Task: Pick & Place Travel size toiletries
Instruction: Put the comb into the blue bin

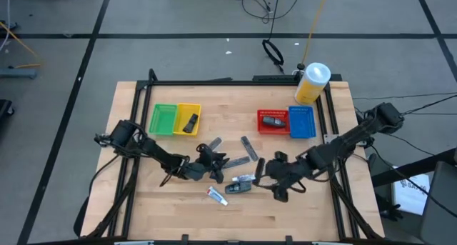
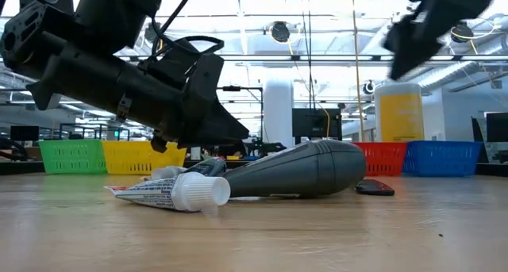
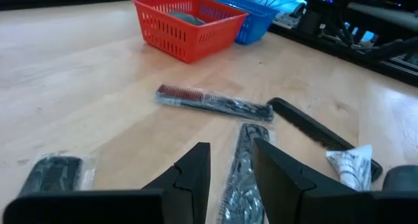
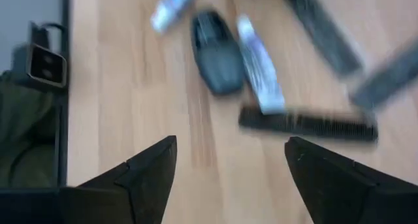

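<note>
Bright overhead light, blurred right-wrist view

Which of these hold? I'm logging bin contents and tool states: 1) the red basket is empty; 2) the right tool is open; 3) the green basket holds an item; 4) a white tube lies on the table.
1) False: the red basket holds a dark item.
2) True: the right tool has its jaws wide apart, nothing between them.
3) False: the green basket shows nothing inside.
4) True: the white tube lies on the wooden table.

green basket [image 1: 163, 119], yellow basket [image 1: 189, 118], red basket [image 1: 272, 121], blue basket [image 1: 301, 122]; white tube [image 1: 217, 196].
</note>
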Controlling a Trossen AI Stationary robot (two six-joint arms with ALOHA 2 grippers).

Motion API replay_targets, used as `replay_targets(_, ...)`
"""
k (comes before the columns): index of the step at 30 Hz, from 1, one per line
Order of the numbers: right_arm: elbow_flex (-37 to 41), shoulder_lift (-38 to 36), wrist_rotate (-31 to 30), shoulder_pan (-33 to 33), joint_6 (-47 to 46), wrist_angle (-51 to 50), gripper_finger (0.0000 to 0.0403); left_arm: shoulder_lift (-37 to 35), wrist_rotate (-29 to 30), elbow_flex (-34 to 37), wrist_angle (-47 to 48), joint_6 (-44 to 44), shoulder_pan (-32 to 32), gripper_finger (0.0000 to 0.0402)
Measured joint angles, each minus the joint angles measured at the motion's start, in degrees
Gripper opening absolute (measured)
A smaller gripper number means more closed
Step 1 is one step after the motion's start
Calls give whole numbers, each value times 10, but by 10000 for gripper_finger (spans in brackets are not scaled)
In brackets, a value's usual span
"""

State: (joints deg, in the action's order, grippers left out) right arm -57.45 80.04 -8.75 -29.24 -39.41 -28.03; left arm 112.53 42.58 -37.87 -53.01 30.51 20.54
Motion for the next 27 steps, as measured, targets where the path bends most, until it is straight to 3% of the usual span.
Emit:
replay_targets(5,25,-1,-3,-24,-82,-39,268,0,0,0,7,15,2,113)
replay_targets(12,127,-1,-61,-18,-59,103,268,0,0,0,9,15,2,113)
replay_targets(17,167,-1,-65,14,11,146,267,0,0,0,10,15,2,113)
replay_targets(22,194,5,-61,53,165,238,267,0,0,0,10,15,1,113)
replay_targets(27,229,40,3,73,323,372,267,0,0,0,10,15,1,113)
